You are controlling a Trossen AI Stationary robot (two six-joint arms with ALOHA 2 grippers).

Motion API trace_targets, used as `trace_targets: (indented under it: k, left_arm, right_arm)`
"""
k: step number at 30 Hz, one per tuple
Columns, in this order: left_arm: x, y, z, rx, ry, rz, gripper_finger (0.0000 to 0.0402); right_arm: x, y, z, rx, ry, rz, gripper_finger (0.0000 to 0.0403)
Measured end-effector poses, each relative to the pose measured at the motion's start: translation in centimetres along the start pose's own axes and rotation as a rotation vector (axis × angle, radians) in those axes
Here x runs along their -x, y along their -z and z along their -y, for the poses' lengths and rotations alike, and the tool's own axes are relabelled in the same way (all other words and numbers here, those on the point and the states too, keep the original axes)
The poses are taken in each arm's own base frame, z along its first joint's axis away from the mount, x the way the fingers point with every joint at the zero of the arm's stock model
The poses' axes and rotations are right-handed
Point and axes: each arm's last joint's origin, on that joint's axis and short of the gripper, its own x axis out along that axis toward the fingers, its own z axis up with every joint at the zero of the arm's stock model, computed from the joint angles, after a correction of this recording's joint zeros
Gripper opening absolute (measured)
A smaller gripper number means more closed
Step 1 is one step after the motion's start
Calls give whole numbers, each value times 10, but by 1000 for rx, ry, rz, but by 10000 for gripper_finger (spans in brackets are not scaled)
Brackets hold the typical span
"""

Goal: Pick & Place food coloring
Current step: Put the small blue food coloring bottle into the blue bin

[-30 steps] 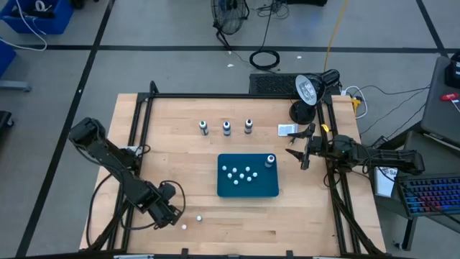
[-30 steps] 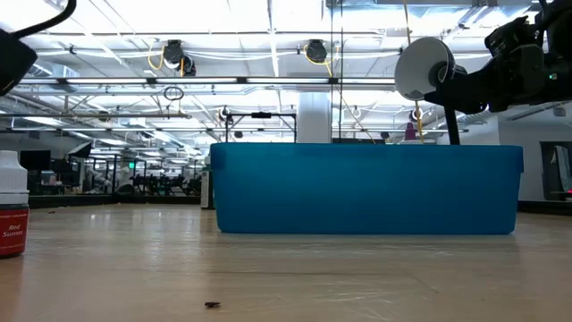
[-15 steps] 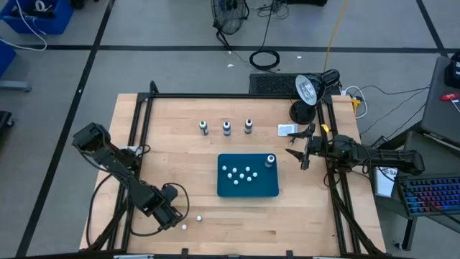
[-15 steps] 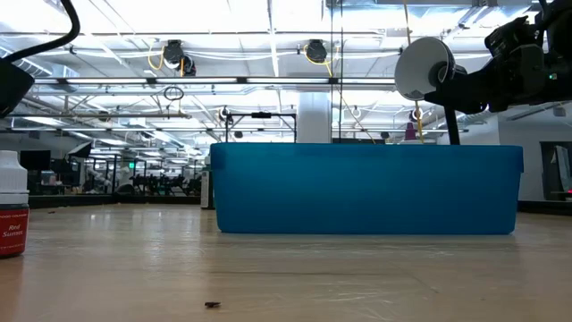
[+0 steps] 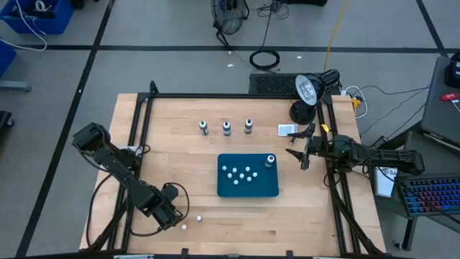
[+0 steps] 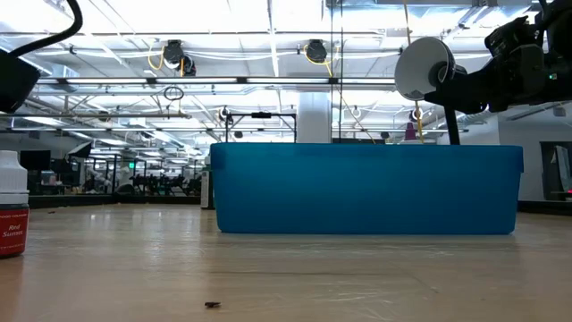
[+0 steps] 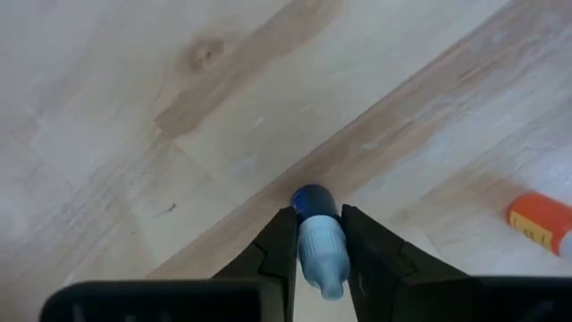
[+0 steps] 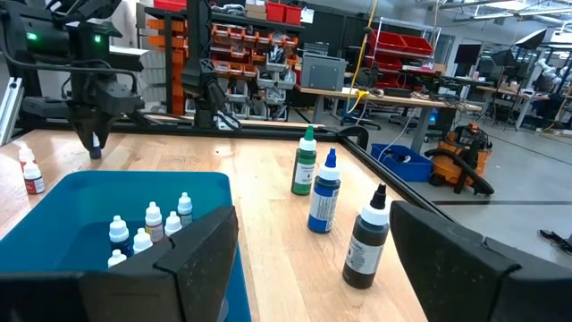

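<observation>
wide bare table (image 5: 172, 162) lies open between the left gripper (image 5: 172, 218) and the blue bin (image 5: 248, 188). three tall bottles (image 5: 226, 127) stand beyond the bin, a lamp (image 5: 307, 90) at the far right corner, two small bottles (image 5: 191, 221) near the gripper.

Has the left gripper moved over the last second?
Yes. In the high view the left gripper has slid slightly toward the table's near edge, closer to the loose bottle, and it holds a blue bottle.
</observation>
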Motion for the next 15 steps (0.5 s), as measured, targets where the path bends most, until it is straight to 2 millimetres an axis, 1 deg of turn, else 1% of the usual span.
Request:
trace_targets:
  k: [4,7,10,15]
  left_arm:
    - [1,-7,1,-13,2,22,69]
    - [11,-19,5,-58,27,39,69]
    - [31,-38,13,-130,57,87,69]
    - [70,-88,35,-299,161,187,69]
  right_arm:
    - [0,0,0,0,0,0,279]
    - [0,0,0,0,0,0,279]
    - [0,0,0,0,0,0,279]
    - [0,0,0,0,0,0,279]
